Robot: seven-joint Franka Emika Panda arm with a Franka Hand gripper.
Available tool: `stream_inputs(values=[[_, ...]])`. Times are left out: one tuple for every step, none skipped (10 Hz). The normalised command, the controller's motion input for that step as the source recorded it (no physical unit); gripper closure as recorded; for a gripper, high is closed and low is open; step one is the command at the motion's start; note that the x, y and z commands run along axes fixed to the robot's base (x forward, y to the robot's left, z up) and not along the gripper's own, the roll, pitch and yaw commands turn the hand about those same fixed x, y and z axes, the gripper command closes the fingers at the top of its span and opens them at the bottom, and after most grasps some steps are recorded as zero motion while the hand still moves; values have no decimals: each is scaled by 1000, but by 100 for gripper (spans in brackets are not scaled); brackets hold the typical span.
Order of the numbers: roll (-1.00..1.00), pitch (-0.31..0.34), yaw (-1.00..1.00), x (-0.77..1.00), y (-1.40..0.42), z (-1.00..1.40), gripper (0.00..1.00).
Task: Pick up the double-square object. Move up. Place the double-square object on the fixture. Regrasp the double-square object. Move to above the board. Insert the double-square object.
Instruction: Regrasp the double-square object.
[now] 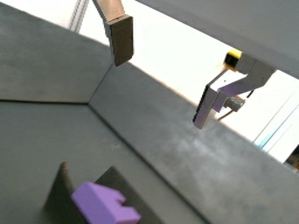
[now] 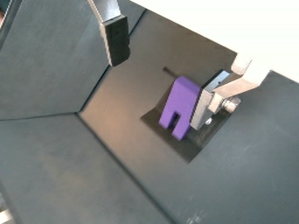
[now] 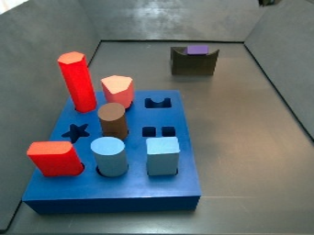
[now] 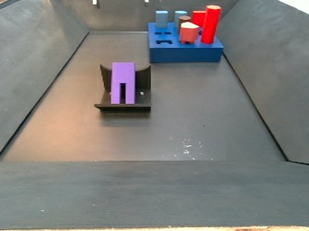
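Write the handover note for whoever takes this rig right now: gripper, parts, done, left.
Gripper: open, holding nothing, above the fixture; it shows only in the wrist views.
Double-square object: purple, resting on the fixture, apart from the fingers.
Board: blue, other pegs seated; the double-square slot is free.
Done: pick, lift, place on fixture.
Left: regrasp, move above board, insert.

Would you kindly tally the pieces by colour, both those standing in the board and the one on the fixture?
Red: 2 — tall prism, block
Salmon: 1
Brown: 1
Light blue: 2 — cylinder, cube
Purple: 1, double-square object on the fixture
Total: 7
The gripper is open, empty.
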Motion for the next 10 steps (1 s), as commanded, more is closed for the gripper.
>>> stream_inputs(values=[[613, 154, 154, 107, -47, -23, 0], [430, 135, 171, 104, -51, -25, 0], [289, 111, 184, 100, -37, -12, 0], [213, 79, 190, 88, -34, -8, 0], [278, 110, 109, 34, 72, -1000, 0], [271, 96, 109, 38, 71, -1000, 0], [227, 69, 123, 48, 59, -1000, 0], [182, 53, 130, 58, 54, -1000, 0], [153, 42, 131, 66, 50, -1000, 0], [114, 16, 129, 83, 45, -1000, 0]])
